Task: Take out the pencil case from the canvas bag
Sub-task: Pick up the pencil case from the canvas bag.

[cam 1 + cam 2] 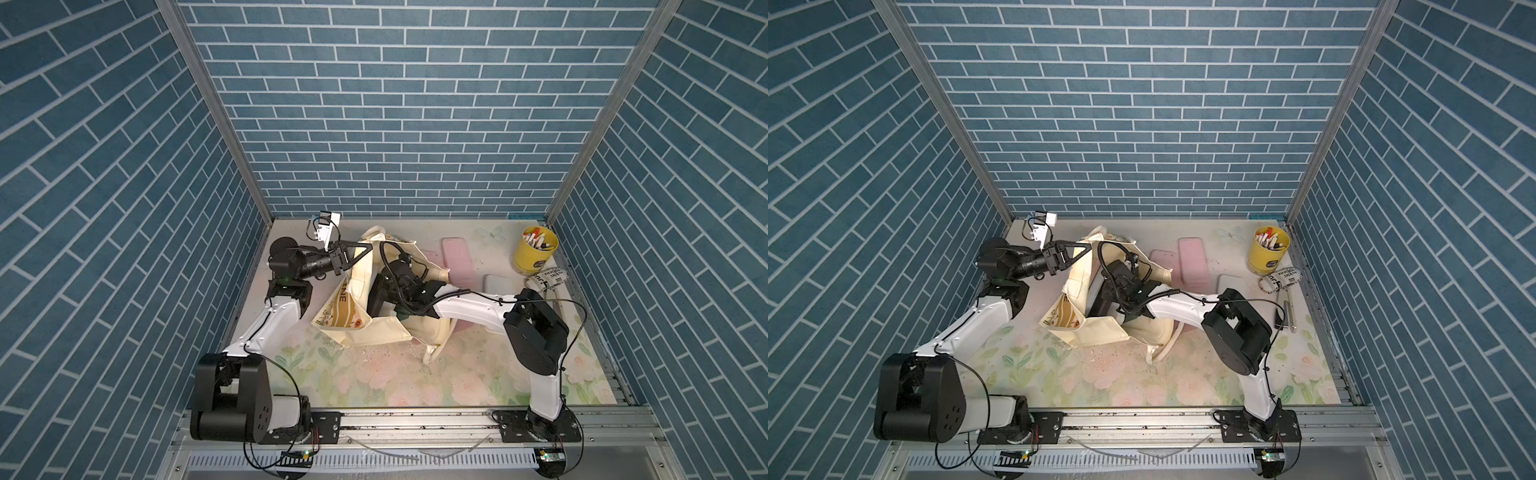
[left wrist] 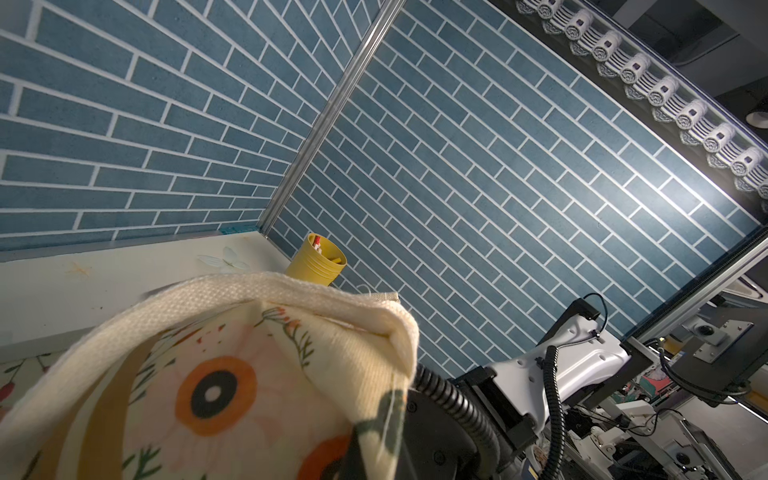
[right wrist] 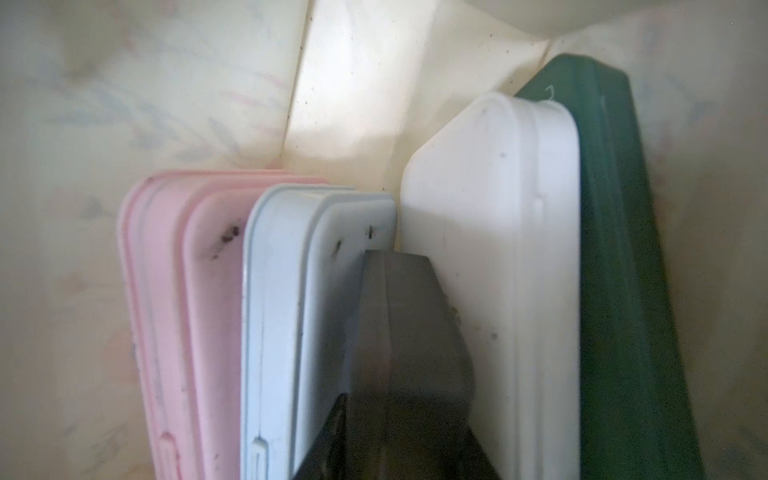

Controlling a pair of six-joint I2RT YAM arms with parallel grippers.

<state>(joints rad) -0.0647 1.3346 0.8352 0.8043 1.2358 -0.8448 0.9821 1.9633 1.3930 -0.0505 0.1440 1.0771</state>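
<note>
The cream canvas bag [image 1: 374, 332] with its floral print lies crumpled at mid-table in both top views. My left gripper [image 1: 369, 248] is shut on the bag's upper rim and holds its mouth up; printed cloth [image 2: 208, 374] covers the lower left of that wrist view. My right gripper [image 1: 377, 297] reaches down inside the bag, tips hidden from above. In the right wrist view several pencil cases stand side by side: pink [image 3: 174, 291], pale blue [image 3: 274, 311], white [image 3: 498, 249], green [image 3: 615, 249]. One dark finger [image 3: 399, 291] sits wedged between the pale blue and white cases. The other finger is hidden.
Two pink cases [image 1: 457, 257] and a pale one [image 1: 496, 284] lie on the floral mat behind the right arm. A yellow pen pot [image 1: 534, 249] stands in the far right corner, with a printed roll [image 1: 546, 279] and pens [image 1: 1287, 311] beside it. Blue brick walls close three sides.
</note>
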